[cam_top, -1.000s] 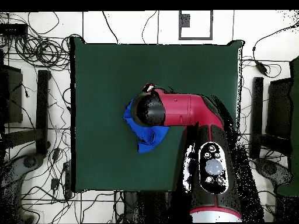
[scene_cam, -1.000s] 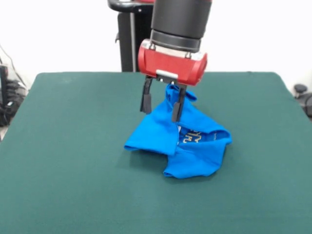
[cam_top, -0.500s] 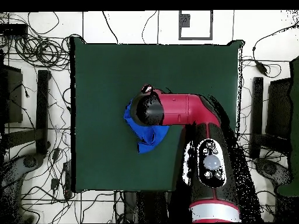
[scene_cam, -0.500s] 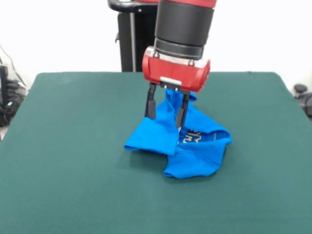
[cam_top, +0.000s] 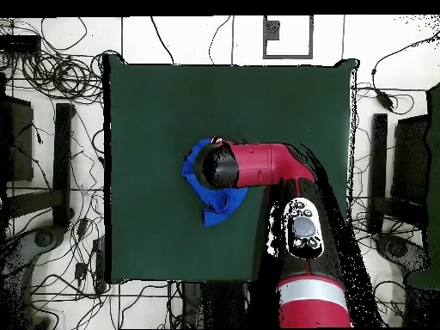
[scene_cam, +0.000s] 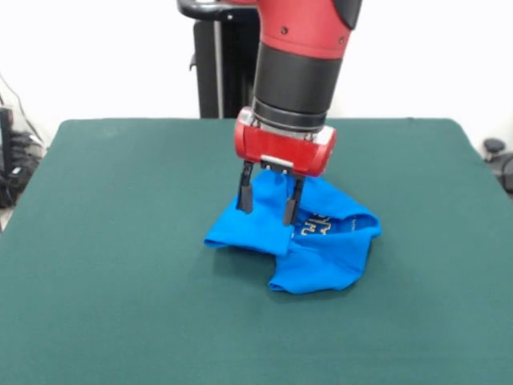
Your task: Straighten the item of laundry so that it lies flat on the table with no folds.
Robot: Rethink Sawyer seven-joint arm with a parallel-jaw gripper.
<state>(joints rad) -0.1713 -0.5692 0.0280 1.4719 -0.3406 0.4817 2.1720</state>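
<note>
The bright blue T-shirt (scene_cam: pixel 309 245) lies crumpled in a folded heap near the middle of the dark green table (scene_cam: pixel 120 265); part of its gold lettering shows in a fold. My gripper (scene_cam: pixel 267 210) is open, its two black fingers pointing down just over the shirt's left part, fingertips at or near the cloth. In the overhead view the arm's wrist covers most of the shirt (cam_top: pixel 218 203), and the gripper itself is hidden there.
The robot's black pedestal (scene_cam: pixel 215 64) stands behind the table's far edge. Cables and equipment (cam_top: pixel 51 172) lie on the floor around the table (cam_top: pixel 172 103).
The gripper has moved down toward the cloth with its fingers apart.
</note>
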